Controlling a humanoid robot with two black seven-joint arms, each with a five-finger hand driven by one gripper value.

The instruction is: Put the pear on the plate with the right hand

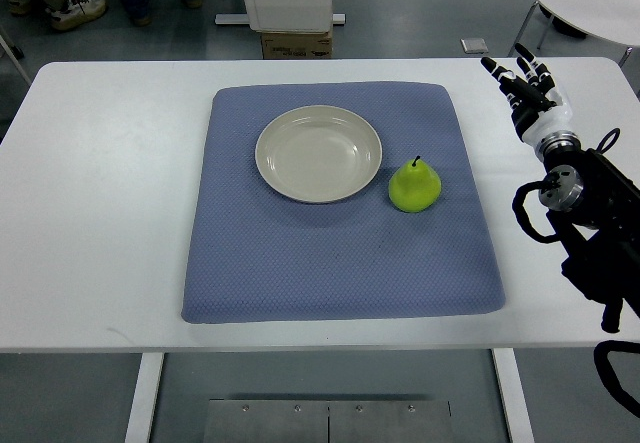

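The pear (pixel 414 185) is seated upright on the blue mat (pixel 340 263), just beside the plate (pixel 318 153) at its right edge — not on it. The plate is empty. The right hand (pixel 525 88) is held over the white table (pixel 100 213), well apart from the pear, fingers extended — nothing is gripped.

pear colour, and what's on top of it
Bright yellow-green pear with a short dark stem on top, seen in the top view.
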